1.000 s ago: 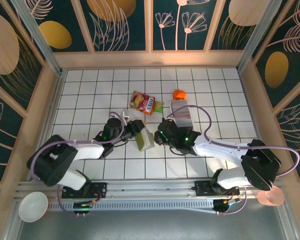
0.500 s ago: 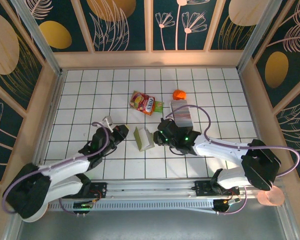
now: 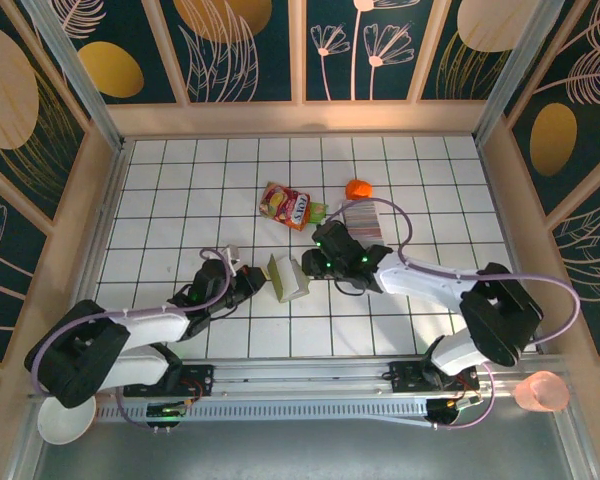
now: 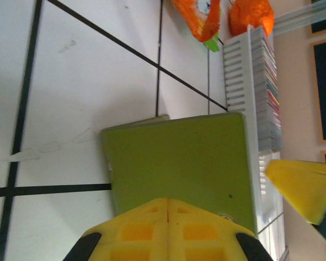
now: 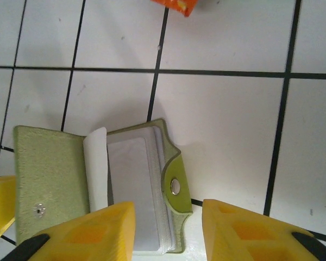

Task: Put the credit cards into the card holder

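Olive-green card holder [image 5: 49,174] may flop shut: left gripper [image 4: 167,204], fingers together, clamps nothing; right gripper [image 5: 168,217], fingers apart, holds no card.

**Card holder sits between my two end effectors**

On the white gridded table [image 3: 180,180], I see the olive-green folding card holder [image 3: 287,278] lying toward the near middle. My left end effector [image 3: 255,280] sits just left of it and my right end effector [image 3: 320,262] just right. Behind and to the right, the light, multicoloured credit cards [image 3: 363,222] stand on edge in a long clear plastic tray [image 4: 242,81]. An orange-red foil snack packet [image 3: 288,205] lies left of the tray, and a small orange lump [image 3: 357,189] rests at its far end.
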Motion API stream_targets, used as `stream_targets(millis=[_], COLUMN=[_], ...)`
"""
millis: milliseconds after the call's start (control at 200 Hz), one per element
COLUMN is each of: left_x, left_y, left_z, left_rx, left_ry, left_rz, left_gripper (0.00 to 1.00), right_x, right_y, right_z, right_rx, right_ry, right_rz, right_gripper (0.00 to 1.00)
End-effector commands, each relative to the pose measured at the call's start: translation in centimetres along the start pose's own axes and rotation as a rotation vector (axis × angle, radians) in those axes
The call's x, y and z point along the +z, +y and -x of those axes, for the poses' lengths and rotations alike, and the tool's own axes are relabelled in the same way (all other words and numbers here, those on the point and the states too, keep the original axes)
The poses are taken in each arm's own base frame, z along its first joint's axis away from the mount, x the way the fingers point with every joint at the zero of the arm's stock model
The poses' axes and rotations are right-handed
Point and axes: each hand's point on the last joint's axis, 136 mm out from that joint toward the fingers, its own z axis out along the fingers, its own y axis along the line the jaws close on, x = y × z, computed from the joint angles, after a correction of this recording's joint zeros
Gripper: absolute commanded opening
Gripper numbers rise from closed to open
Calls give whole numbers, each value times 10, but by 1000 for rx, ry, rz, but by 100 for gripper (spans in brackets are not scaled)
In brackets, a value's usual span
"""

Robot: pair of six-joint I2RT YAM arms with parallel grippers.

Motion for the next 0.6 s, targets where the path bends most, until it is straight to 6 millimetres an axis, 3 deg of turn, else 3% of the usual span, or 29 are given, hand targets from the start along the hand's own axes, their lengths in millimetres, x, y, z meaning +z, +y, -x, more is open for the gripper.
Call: stream_targets(millis=[0, 335, 596], left_x=[5, 28, 41], left_y=[-40, -20, 13], left_z=[5, -6, -17], left_rx=[45, 20, -3], left_ry=[13, 71, 113], left_rz=[-148, -102, 10], left_gripper=[0, 0, 0], right_x=[6, 24, 31], right_y=[6, 5, 4], right_z=[8, 6, 1], right_rx=[-31, -53, -58], right_ry=[12, 56, 80], right_rz=[15, 8, 5], right_gripper=[37, 36, 30])
